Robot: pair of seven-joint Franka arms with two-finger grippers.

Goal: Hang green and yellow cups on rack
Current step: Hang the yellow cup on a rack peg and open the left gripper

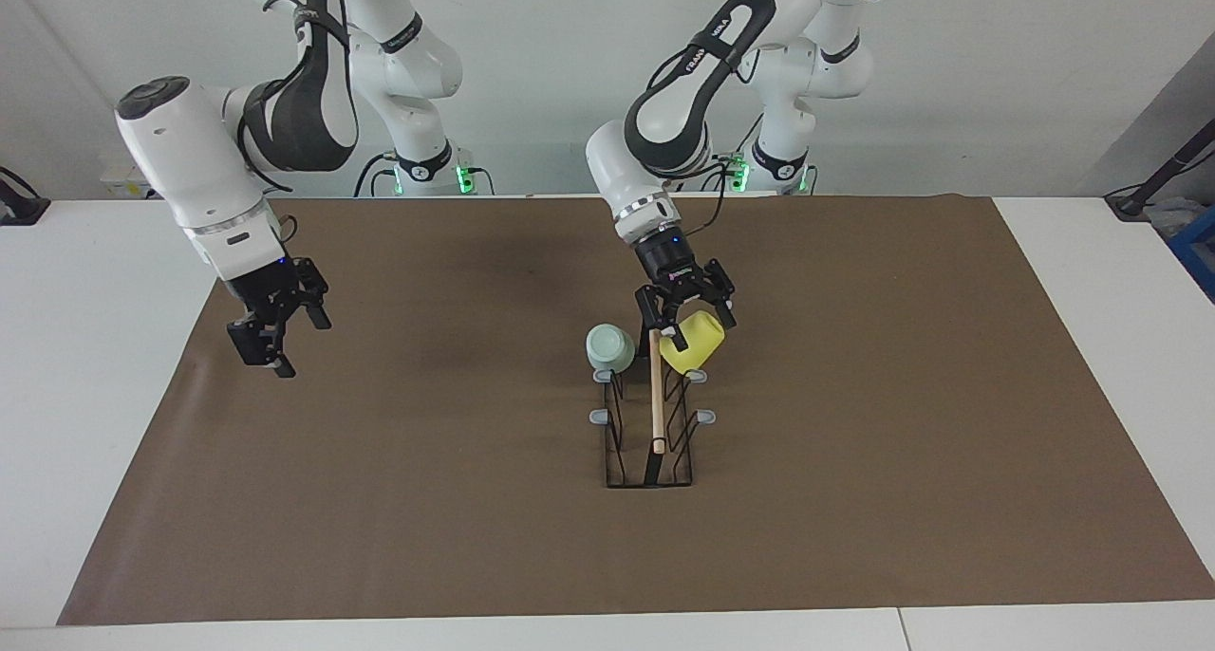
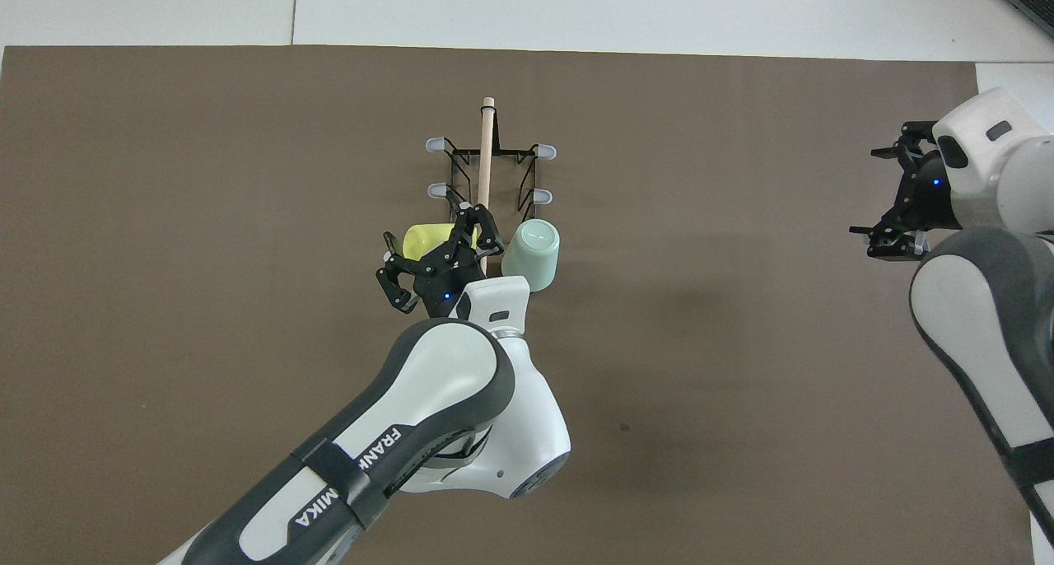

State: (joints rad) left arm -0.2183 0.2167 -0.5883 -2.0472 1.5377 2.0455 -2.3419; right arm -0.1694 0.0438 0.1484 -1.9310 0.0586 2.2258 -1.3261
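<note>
Nearest us, our rack (image 1: pixel 651 414) carries the green cup (image 1: pixel 609 346) on a prong. Our left gripper (image 1: pixel 685 311), fingers spread around the yellow cup (image 1: pixel 694 341), seems to be seating it; our right gripper (image 1: pixel 275 326) waits open-fingered.

Camera positions: two fixed high views, set half a turn apart.

Facing view: taken from high across the table (image 1: pixel 1092 281), directed toward the robots, whose bases are seen at the top; the whole brown mat (image 1: pixel 380 499) is covered from a moderate distance. Overhead view: taken from above the robots' own end, directed forward and steeply down, closer in, with the arms entering from the bottom. Shared by both: the mat's middle with the rack (image 1: pixel 651 423) (image 2: pixel 487 165), seen mirrored.
</note>
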